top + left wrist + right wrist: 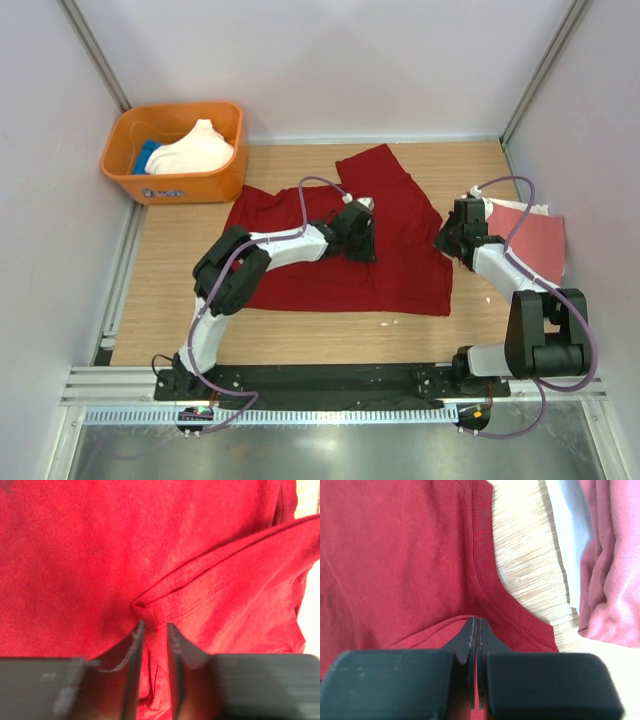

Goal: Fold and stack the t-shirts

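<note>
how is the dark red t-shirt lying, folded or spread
Mostly spread: the dark red t-shirt lies open across the table, one edge rumpled.

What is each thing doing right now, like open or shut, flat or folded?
Red shirt, spread out, rumpled, not folded.
Pink shirt, folded, at the right.
Tub, holding loose shirts.
Left gripper, narrow gap over a red fold; grip unclear.
Right gripper, shut on the red shirt's edge.

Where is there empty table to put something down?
Bare wood runs along the front, between the red shirt and the black rail, and left, before the orange tub. Crowded: the middle and right, by the pink shirt.
</note>
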Robot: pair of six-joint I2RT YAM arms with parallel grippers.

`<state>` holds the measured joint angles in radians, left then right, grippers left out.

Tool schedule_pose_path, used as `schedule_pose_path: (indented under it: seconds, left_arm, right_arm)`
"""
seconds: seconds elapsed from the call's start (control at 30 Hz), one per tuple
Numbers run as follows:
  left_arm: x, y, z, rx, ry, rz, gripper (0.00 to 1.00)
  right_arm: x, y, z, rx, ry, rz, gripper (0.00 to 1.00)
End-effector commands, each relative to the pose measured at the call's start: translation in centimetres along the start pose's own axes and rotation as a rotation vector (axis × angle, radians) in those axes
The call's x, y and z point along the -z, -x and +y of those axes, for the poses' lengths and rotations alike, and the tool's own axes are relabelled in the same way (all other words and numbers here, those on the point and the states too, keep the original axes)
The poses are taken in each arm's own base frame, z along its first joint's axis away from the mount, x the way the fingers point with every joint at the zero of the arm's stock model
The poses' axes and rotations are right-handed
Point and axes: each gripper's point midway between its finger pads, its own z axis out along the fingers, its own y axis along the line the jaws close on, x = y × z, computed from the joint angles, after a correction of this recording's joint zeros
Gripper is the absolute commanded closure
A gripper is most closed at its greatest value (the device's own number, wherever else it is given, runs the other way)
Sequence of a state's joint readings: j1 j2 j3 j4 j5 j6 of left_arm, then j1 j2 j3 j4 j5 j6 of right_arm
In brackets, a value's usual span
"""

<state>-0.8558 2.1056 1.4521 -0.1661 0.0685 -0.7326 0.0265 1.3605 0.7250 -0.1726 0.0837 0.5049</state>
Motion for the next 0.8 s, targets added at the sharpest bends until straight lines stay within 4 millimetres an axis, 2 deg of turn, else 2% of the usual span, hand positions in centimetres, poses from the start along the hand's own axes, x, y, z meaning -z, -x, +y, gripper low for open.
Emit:
schedule_pose_path:
  seconds: [0.0,0.03,0.1,0.17,0.27,0.4,0.53,0.77]
  left_arm:
    - [-0.3,1.6,-0.8,0.001,-0.021,-0.028,0.78]
    - [-0.5,1.6,-0.6,0.002,-0.018,-0.023,0.83]
    - [-0.8,1.4,-0.6,-0.004,-0.016,-0.016,1.0]
    - [-0.7,1.5,-0.5,-0.008,-0.007,-0.021,1.0]
    - [0.5,2.2,-0.7,-0.017,-0.011,-0.044,1.0]
    - [3.3,3.7,-1.9,-0.037,-0.032,-0.1,1.0]
    - [5.1,4.5,-2.5,-0.039,-0.054,-0.142,1.0]
    - [6.1,5.8,-3.0,-0.042,-0.061,-0.189,1.0]
  right_arm:
    - [0.7,1.9,0.8,-0.016,0.031,-0.076,0.99]
    - [0.7,2.0,0.9,-0.016,0.033,-0.078,0.99]
    - [0.9,2.1,0.9,-0.016,0.032,-0.084,0.99]
    - [1.1,2.3,0.9,-0.015,0.032,-0.087,0.99]
    - [1.7,2.8,0.9,-0.016,0.03,-0.108,0.99]
    - [2.5,3.7,1.1,-0.022,0.035,-0.14,0.99]
    - [3.1,4.8,1.6,-0.027,0.046,-0.165,0.99]
    - [2.9,6.0,2.7,-0.021,0.061,-0.164,0.99]
